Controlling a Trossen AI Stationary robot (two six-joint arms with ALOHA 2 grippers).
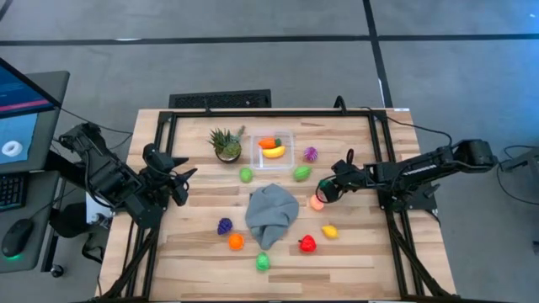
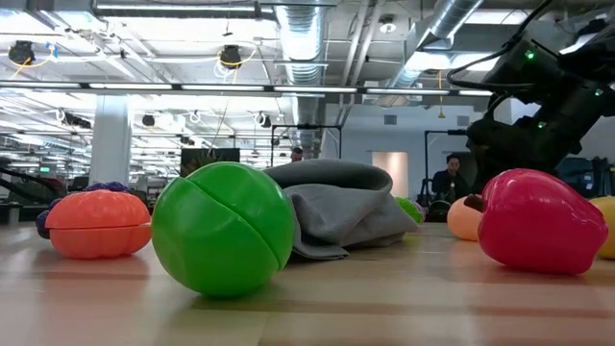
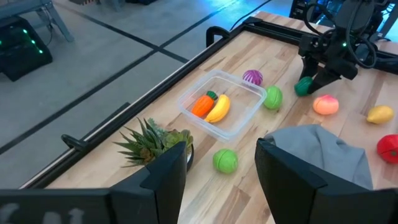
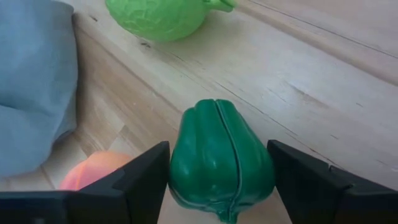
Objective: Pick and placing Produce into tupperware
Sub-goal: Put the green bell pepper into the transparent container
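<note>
The step in hand is the pick of a dark green pepper (image 4: 221,158) by the right gripper (image 1: 327,190). In the right wrist view the pepper sits between the two fingers, which stand close against its sides; whether the pads already bear on it with full pressure cannot be confirmed from this view, so the grip is best treated as probably made but not proven. In the high view the right gripper is low over the table just right of the grey cloth (image 1: 271,212), with a peach-coloured piece (image 1: 317,202) touching or just beside it.

The left gripper (image 3: 221,171) waits at the left side of the table, its fingers apart with nothing between them.

The tupperware (image 1: 289,135) stands at the far middle of the table, just right of the potted plant (image 1: 226,144). It already holds a banana (image 1: 274,152) and a carrot (image 1: 268,143). The rest of the produce lies loose on the table:

- a light green piece (image 1: 301,172) and a green ball (image 1: 245,175), near the container;
- a purple-and-white piece (image 1: 310,154), just right of the container;
- grapes (image 1: 224,225), an orange piece (image 1: 236,241), a second green ball (image 1: 263,262), a red pepper (image 1: 307,244) and a yellow piece (image 1: 329,231), on the near side.

The next move calls for a straight lift clear of the peach-coloured piece and the cloth, a carry over the light green piece towards the container, and a release above its open part beside the banana.
</note>
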